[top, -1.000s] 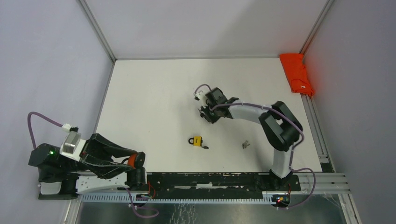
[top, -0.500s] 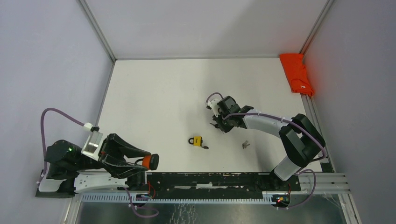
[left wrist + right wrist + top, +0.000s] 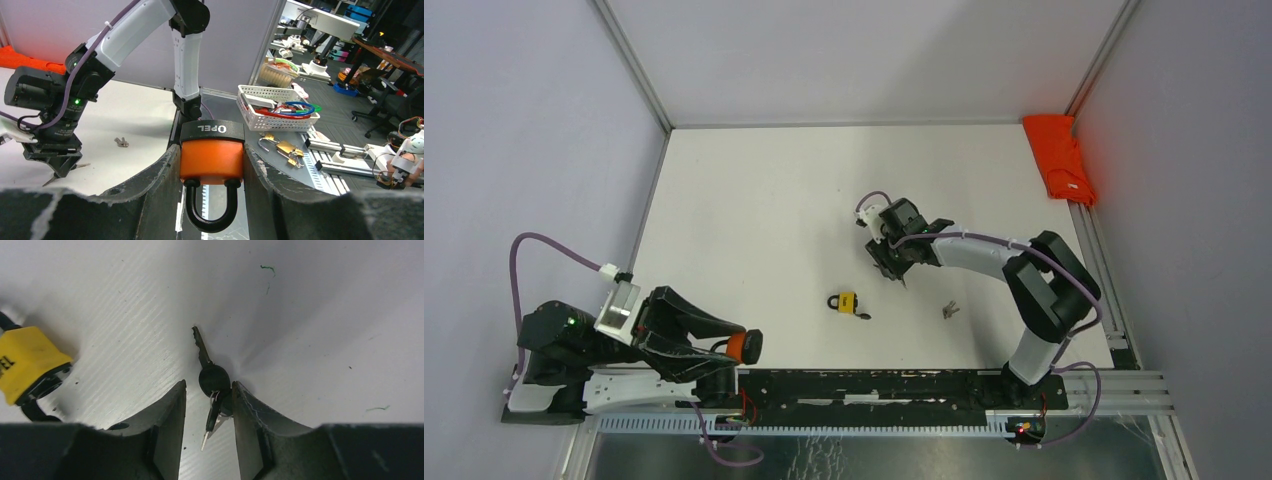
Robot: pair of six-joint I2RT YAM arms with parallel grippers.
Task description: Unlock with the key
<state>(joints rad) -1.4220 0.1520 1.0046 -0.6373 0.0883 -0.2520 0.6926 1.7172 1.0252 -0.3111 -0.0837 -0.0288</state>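
Note:
An orange padlock [image 3: 212, 159] with a black shackle and black cap is clamped between the fingers of my left gripper [image 3: 212, 150], shackle pointing toward the camera; in the top view the padlock [image 3: 742, 347] hangs over the table's near left edge. A bunch of black-headed keys [image 3: 213, 381] lies on the white table. My right gripper [image 3: 207, 392] stands low over it with jaws open, one finger on each side of the bunch, the right finger close against the key head. From above, the right gripper [image 3: 894, 266] is mid-table.
A small yellow padlock [image 3: 845, 302] lies on the table just near-left of my right gripper and shows as the yellow padlock [image 3: 25, 362] at the left of the wrist view. Silver keys [image 3: 949, 310] lie to the right. A red cloth [image 3: 1060, 158] sits at the far right corner.
My right arm came toward the near side, and its jaws went from shut to open around the keys. My left arm shifted right with the orange padlock.

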